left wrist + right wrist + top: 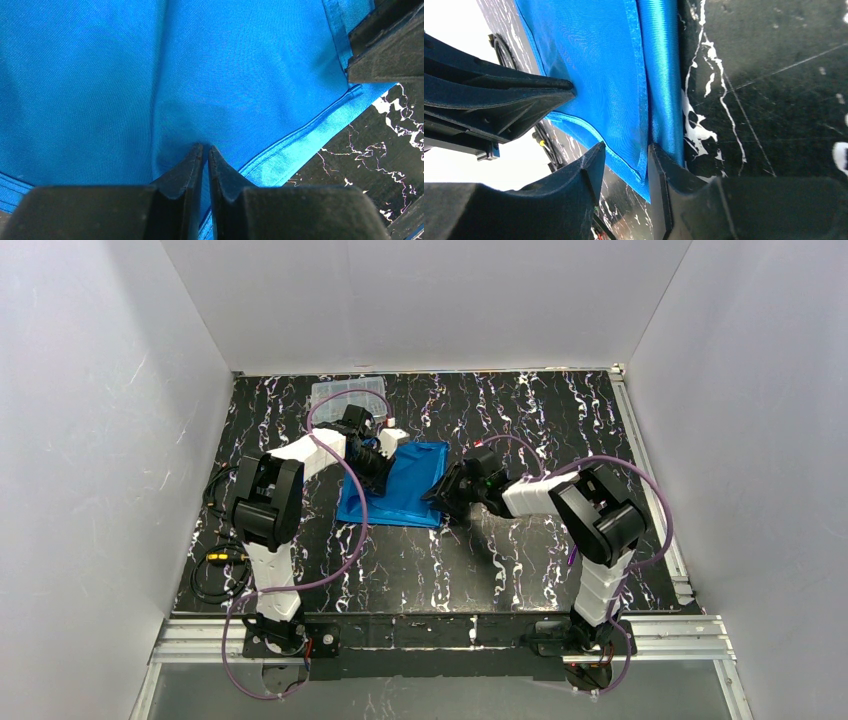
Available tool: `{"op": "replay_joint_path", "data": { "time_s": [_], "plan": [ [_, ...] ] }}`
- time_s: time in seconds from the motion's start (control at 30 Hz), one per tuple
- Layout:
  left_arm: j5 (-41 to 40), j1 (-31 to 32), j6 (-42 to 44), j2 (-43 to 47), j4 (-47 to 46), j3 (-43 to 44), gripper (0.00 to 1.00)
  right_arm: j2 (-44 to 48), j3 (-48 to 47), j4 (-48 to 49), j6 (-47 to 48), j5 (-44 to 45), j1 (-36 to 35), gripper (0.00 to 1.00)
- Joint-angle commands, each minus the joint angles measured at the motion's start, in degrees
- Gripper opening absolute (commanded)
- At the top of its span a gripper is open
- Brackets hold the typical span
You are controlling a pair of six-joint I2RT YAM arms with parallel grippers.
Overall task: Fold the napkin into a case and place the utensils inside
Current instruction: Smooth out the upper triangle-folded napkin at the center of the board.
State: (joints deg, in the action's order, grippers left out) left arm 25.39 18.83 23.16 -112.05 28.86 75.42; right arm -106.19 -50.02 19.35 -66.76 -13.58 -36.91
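The bright blue napkin (410, 485) lies folded in layers on the black marbled table (520, 560), its hemmed edges showing (300, 145) (624, 90). My left gripper (378, 466) (205, 148) is over the cloth's left part, its jaws shut, with the tips pinching a small pucker of cloth. My right gripper (446, 496) (625, 152) is at the napkin's near right corner. It is open, and the corner's layered edge lies between its two fingers without being clamped. A purple utensil is partly in view beside the right arm.
A clear plastic compartment box (349, 395) stands at the back left, just behind the left arm. Black and yellow cables (215, 562) lie at the table's left edge. White walls enclose the table on three sides.
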Motion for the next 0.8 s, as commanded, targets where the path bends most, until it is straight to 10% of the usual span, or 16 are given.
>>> {"op": "replay_joint_path", "data": {
  "time_s": [0.0, 0.77],
  "plan": [
    [-0.05, -0.11, 0.46, -0.18, 2.05, -0.30, 0.08, -2.17, 0.57, 2.67, -1.79, 1.94, -1.39, 0.45],
    [-0.94, -0.08, 1.62, 0.25, 2.50, -0.83, 0.07, 1.96, 5.75, 16.38, -9.13, 1.15, -1.15, 0.41]
  ]
}}
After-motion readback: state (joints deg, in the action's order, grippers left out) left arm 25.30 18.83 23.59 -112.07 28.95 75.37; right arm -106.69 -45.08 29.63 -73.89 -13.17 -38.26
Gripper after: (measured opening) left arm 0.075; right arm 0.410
